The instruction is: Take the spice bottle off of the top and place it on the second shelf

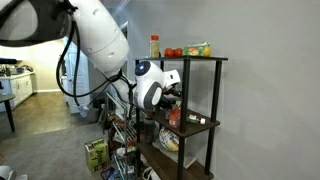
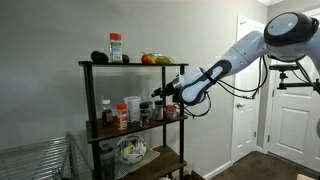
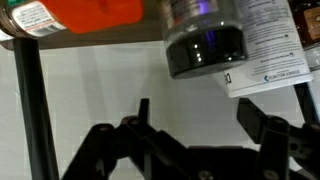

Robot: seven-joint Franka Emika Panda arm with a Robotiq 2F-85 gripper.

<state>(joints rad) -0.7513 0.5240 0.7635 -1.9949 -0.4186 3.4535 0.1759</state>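
Over at the tall black-framed rack (image 2: 85, 110), and straight to the gripper (image 2: 157, 94): reaching in from the side at the height of the second shelf (image 2: 125, 128), level with the row of jars standing there. Confirmed in an exterior view from across the room: gripper (image 1: 172, 97) tucked in below the top (image 1: 205, 59), just above the second shelf (image 1: 200, 125).

On to the wrist view (jars shown cap-down here, board along the upper edge). Gripper (image 3: 193, 105) wide open, dark fingers (image 3: 143, 112) spread well apart, clamped on nothing, only pale wall between them. Dead ahead of that gap, the spice bottle (image 3: 203, 45): dark cap toward the lens, standing on the brown board of the second shelf (image 3: 100, 38), clear of both fingers. Just beside it, a red-orange jar (image 3: 90, 10) on one side and a white printed label (image 3: 265, 45) on the other.

Hard to pick the spice bottle out of the crowded row in the exterior views; too small to call.

Up on the top (image 2: 135, 64): a yellowish bottle with a red cap (image 2: 116, 47), upright, with red and green produce (image 2: 152, 58) further along the board. Same bottle (image 1: 154, 46) and produce (image 1: 185, 51) visible in an exterior view.

One tier below the second shelf, a patterned bowl (image 2: 130, 150). Down in the corner, a chrome wire rack (image 2: 35, 160), well apart from the action.
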